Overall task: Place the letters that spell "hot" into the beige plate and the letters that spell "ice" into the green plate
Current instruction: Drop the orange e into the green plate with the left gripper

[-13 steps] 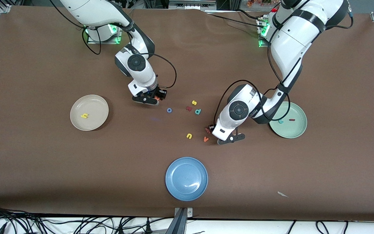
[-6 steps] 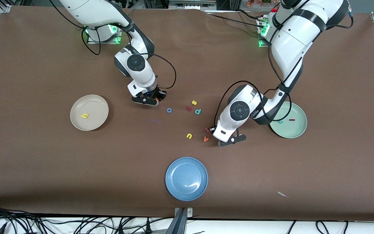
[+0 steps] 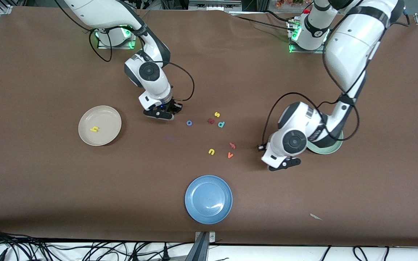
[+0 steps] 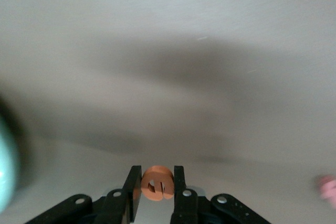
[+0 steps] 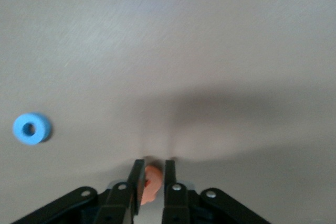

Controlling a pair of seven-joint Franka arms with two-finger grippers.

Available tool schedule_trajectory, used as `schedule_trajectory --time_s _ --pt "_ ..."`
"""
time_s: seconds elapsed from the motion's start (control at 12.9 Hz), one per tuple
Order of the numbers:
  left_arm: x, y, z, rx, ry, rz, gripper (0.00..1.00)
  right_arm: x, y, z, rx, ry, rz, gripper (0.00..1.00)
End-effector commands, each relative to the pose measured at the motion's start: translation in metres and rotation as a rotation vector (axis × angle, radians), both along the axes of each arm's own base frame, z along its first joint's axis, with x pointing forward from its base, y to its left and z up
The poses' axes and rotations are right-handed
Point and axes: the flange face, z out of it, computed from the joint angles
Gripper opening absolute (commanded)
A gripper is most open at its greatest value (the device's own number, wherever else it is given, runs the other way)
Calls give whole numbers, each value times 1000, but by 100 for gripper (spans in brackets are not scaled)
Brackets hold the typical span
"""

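Observation:
In the left wrist view my left gripper [image 4: 157, 179] is shut on the orange e [image 4: 157, 183]. In the front view this gripper [image 3: 281, 164] hangs over the table beside the green plate [image 3: 327, 149], which the left arm mostly covers; whatever lies in that plate is hidden. My right gripper [image 5: 152, 174] is shut on a small orange letter, the t [image 5: 151, 184]. It [image 3: 161, 112] sits low over the table between the beige plate [image 3: 108, 115] and the blue o [image 3: 189, 123]. The yellow h [image 3: 94, 129] lies in the beige plate.
A dark red k [image 3: 210, 121], yellow s [image 3: 217, 114] and teal p [image 3: 221, 124] lie mid-table. Nearer the front camera are a yellow u [image 3: 211, 151], orange v [image 3: 230, 155] and a reddish letter [image 3: 232, 145]. A blue plate [image 3: 208, 214] sits nearest the camera.
The left arm has carried the orange e away from the v and u toward the green plate. The right gripper has shut on the orange t and shifted slightly toward the beige plate.

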Motion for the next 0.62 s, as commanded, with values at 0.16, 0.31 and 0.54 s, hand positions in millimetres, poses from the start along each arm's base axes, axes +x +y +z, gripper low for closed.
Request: schedule_trajectory --time_s 0.16,0.31,0.54 --pt "-5 94 31 -4 183 -180 12 31 -59 38 -69 17 93 13" --pt "-12 135 25 -24 220 -206 12 28 -52 33 -63 19 47 35" --pt "-24 189 12 -62 262 -236 12 7 -7 24 6 -7 -51 57"
